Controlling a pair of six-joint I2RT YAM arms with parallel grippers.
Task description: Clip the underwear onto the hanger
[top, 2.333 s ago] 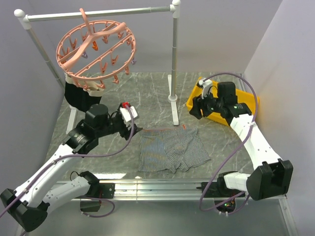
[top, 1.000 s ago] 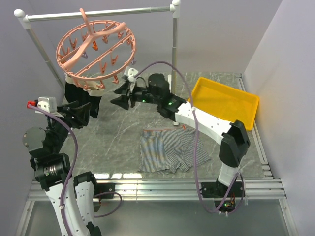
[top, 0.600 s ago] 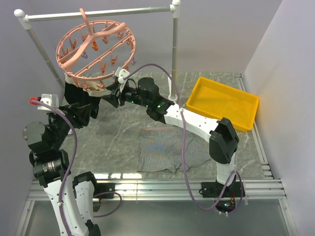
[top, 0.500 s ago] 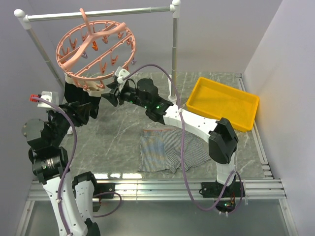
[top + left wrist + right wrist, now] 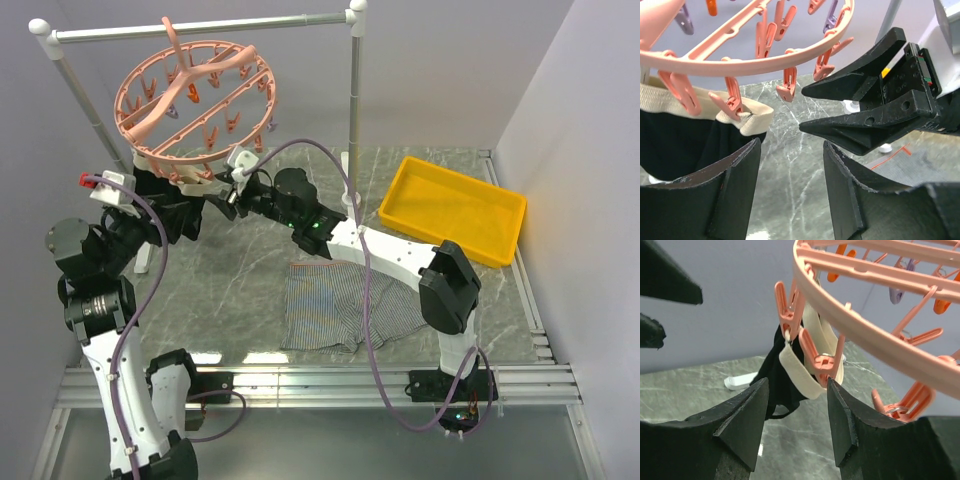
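The hanger hangs by its hook from the drying rail over the rear left of the table, with a garment clipped by its waistband under the hanger's near-left rim. Just below the hanger's near rim, the left gripper and right gripper face each other tip to tip, close but apart. The underwear lies flat on the table in front of the hanger and to its right, and the bin sits farther right of the hanger, past the rail's right post.
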